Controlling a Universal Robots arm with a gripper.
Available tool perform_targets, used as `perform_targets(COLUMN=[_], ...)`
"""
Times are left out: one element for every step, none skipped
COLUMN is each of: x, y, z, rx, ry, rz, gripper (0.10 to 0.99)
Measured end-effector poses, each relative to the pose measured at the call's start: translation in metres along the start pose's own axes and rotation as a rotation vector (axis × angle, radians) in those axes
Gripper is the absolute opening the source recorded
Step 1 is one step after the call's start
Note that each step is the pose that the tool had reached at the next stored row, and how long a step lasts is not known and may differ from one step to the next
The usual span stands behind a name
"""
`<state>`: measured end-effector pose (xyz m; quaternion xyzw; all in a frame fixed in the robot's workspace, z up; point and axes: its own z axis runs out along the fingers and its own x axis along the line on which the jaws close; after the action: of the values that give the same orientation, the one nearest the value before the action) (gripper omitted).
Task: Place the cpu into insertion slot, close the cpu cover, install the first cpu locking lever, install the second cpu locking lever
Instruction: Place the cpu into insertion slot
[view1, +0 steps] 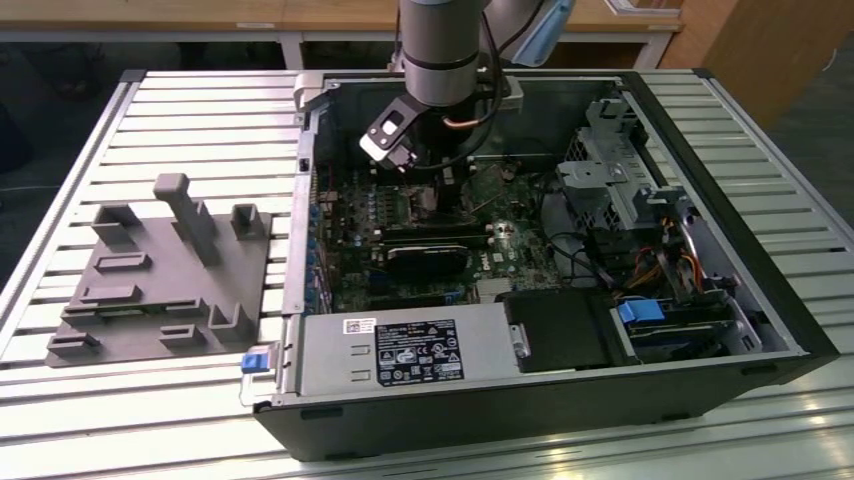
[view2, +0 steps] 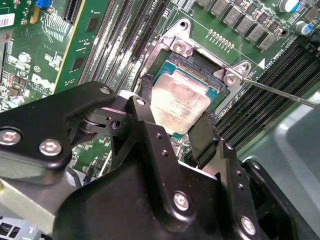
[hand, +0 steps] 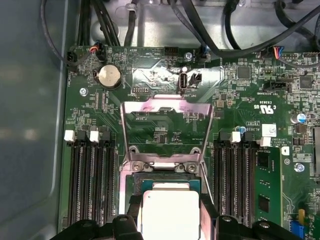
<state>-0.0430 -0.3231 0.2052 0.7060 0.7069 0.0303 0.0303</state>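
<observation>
In the exterior view the arm (view1: 441, 50) reaches down into the open computer case (view1: 747, 290), which lies on the slatted table (view1: 80, 420) with a grey fixture (view1: 160, 280) toward the table's edge at the exterior view's left. In the second wrist view the gripper (view2: 176, 112) is drawn in narrow, its black fingers (view2: 202, 135) against two opposite edges of the cpu (view2: 180, 97), which lies over the insertion slot (view2: 197, 62) on the green motherboard (view2: 65, 45); I cannot tell whether it is fully seated. In the first wrist view the cpu cover (hand: 167, 105) stands swung open beyond the slot's far edge, board showing through its window.
</observation>
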Motion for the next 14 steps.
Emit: perform_targets(x=[0.0002,0.0004,0.0006,0.0008,0.0010,0.0014,0.0017,0.0020,0.0023,0.0025,0.0028,0.0030,0.0033,0.0035], y=[-0.0001,-0.0001,-0.0002,-0.0002,-0.0003,-0.0004,-0.0004,-0.0005,-0.0006,-0.0006,-0.0007,-0.0007,-0.0007,-0.0007], z=[0.0002,0.0005,0.0012,0.0018,0.0024,0.0031,0.0040,0.0047,0.0055,0.0062,0.0068,0.0073,0.0079,0.0083], rx=[0.000,0.000,0.000,0.001,0.001,0.002,0.003,0.004,0.005,0.006,0.006,0.007,0.008,0.008], ry=[0.0001,0.0001,0.0001,0.0000,-0.0001,-0.0002,-0.0001,-0.0001,-0.0002,-0.0001,-0.0002,-0.0002,-0.0001,-0.0002], rz=[0.000,0.000,0.000,0.002,0.003,0.003,0.003,0.003,0.003,0.003,0.003,0.003,0.003,0.003], gripper=[0.541,0.541,0.541,0.541,0.541,0.541,0.541,0.541,0.541,0.541,0.541,0.541,0.541,0.541])
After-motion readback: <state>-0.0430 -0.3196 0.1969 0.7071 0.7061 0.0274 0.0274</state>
